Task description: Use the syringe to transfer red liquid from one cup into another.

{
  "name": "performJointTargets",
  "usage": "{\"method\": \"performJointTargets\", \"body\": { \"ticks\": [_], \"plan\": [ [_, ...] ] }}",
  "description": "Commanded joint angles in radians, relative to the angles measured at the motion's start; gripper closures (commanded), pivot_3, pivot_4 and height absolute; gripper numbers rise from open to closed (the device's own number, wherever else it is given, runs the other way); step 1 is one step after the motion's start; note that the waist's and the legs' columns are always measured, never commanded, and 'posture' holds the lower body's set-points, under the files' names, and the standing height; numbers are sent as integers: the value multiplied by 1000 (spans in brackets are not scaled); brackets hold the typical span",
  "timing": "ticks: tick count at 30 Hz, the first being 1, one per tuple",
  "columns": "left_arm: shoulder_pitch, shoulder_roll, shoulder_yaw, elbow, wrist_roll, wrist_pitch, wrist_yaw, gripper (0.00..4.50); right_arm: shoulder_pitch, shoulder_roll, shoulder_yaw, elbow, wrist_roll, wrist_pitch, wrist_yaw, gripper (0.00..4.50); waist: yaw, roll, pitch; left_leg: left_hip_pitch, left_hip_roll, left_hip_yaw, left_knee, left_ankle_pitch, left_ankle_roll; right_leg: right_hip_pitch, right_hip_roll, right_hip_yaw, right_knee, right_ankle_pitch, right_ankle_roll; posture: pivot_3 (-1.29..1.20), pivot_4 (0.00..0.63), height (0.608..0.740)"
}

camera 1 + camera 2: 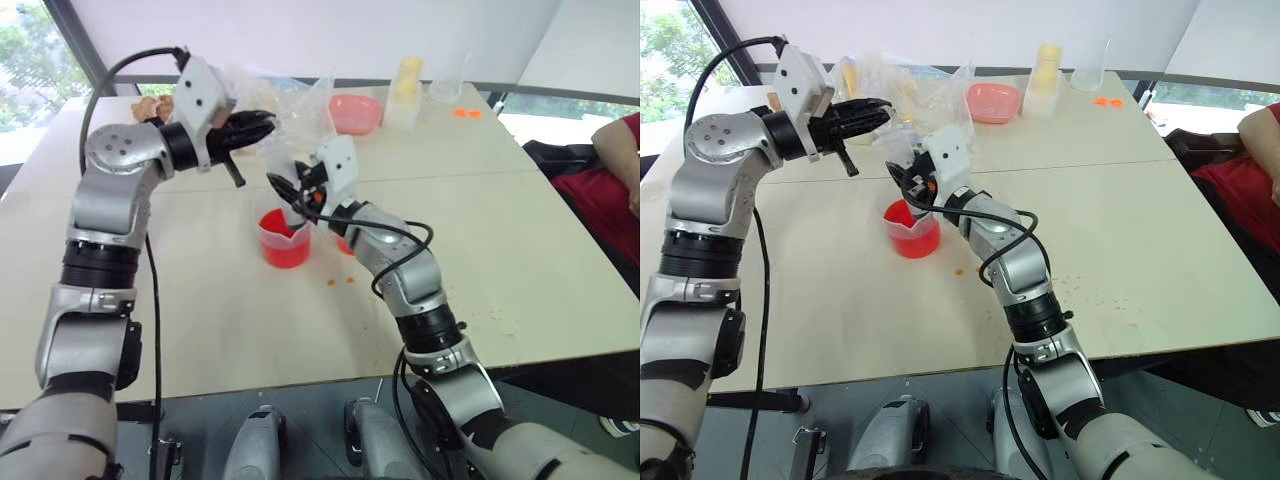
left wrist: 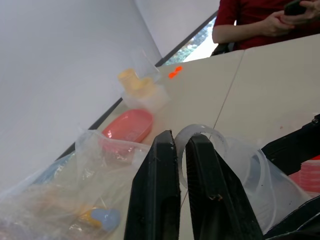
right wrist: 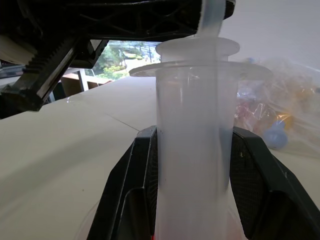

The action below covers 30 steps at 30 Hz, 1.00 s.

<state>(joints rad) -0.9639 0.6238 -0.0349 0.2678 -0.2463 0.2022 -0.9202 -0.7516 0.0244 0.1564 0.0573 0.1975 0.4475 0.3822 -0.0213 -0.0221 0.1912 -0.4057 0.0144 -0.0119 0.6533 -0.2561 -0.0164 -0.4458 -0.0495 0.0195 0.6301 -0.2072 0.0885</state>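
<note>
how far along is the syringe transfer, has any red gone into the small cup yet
Done: the right gripper holds the syringe upright over the spouted cup of red liquid.
In hand: the left gripper has its jaws shut on the plunger ring.
Left: drawing liquid up and emptying it into the small cup, which sits mostly hidden behind the right arm, so its contents can't be judged.

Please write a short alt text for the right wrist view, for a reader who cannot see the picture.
The right gripper holds the clear syringe upright by its barrel, one black finger on each side. Above it, the left gripper is shut on the ring of the syringe's plunger. Behind lie a pale table and a plastic bag.
</note>
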Motion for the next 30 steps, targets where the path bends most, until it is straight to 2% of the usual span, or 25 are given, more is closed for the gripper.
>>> {"method": "performJointTargets", "body": {
  "ticks": [1,18,27,30],
  "plan": [
    [-64,0,46,6,0,-15,30,4458,-4,38,52,-82,17,-30,35,3096,1,0,0,0,0,0,0,0,0,0,0,0,0,0,0,0,150,740],
    [-169,21,73,49,3,-59,20,4458,20,121,87,18,10,-71,59,3096,0,0,0,0,0,0,0,0,0,0,0,0,0,0,0,0,150,740],
    [-147,32,82,34,-18,-32,-7,4458,4,132,80,54,-2,-106,65,3096,0,0,0,0,0,0,0,0,0,0,0,0,0,0,0,0,150,740],
    [-104,42,99,-15,-79,32,-61,3346,-23,120,55,56,-1,-117,60,3096,-1,0,0,0,0,0,0,0,0,0,0,0,0,0,0,0,150,740]
  ]
}}
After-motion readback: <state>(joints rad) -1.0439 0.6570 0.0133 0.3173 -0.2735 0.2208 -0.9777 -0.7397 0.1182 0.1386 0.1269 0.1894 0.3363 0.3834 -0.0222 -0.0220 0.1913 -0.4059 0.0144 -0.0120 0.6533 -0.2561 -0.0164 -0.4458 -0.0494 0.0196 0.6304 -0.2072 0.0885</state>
